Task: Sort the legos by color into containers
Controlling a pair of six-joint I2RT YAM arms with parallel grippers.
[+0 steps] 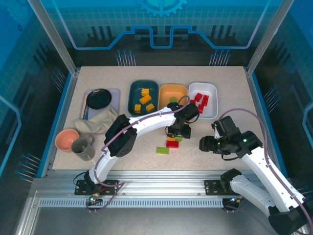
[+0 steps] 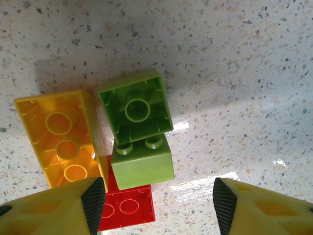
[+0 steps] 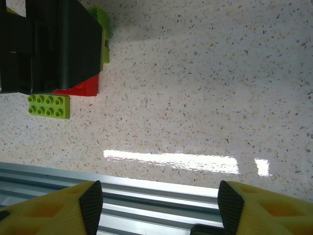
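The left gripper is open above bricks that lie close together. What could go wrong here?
1. Closing the left gripper on the green brick may also catch the yellow brick or the red brick, which crowd it.
2. A second green brick rests against it and may tumble away.

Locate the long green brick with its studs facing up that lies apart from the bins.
In the top view the long green brick lies on the table, centre front, just left of the red brick beneath the left gripper.
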